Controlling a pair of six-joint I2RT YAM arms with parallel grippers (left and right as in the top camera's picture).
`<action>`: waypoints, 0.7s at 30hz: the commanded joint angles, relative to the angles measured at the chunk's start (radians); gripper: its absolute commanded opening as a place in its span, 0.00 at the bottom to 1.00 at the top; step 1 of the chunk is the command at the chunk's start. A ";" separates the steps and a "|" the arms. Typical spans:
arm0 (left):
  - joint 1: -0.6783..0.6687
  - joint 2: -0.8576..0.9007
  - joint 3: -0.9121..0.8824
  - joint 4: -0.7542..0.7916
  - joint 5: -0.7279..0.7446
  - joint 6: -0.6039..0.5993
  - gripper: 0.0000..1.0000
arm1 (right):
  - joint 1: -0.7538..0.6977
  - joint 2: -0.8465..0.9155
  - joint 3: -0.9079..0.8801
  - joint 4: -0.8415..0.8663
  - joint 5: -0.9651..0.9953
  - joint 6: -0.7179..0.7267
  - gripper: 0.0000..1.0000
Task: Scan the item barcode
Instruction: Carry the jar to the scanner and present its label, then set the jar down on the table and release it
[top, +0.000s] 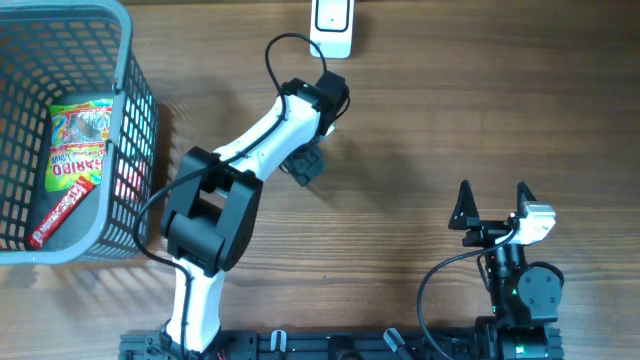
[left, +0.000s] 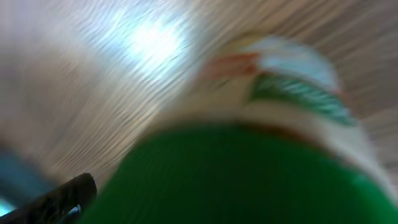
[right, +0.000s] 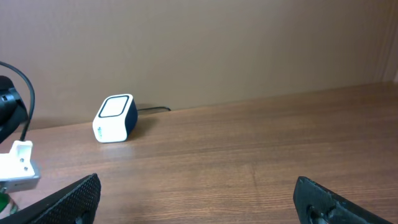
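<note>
A blurred item (left: 249, 162) with a green body and a white, red and green top fills the left wrist view, close to the camera. The overhead view does not show it: the left arm covers it. My left gripper (top: 308, 165) hangs over the table just below the white barcode scanner (top: 331, 22). One of its fingers (left: 62, 199) stands far out at the left edge, and the jaws are open around the item. My right gripper (top: 493, 200) rests open and empty at the front right, facing the scanner (right: 115, 118).
A grey basket (top: 135, 110) at the left holds a Haribo bag (top: 80, 140) and a red bar (top: 62, 210). The scanner's cable runs along the back wall. Part of the left arm (right: 15, 162) shows at the left of the right wrist view.
</note>
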 joint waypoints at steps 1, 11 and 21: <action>-0.034 -0.019 -0.001 -0.012 -0.234 -0.133 1.00 | -0.003 -0.005 -0.001 0.003 0.006 -0.014 0.99; -0.053 -0.154 -0.001 0.003 -0.270 -0.406 1.00 | -0.003 -0.005 -0.001 0.003 0.006 -0.014 1.00; -0.029 -0.505 -0.001 -0.029 -0.157 -0.715 1.00 | -0.003 -0.005 -0.001 0.003 0.006 -0.014 1.00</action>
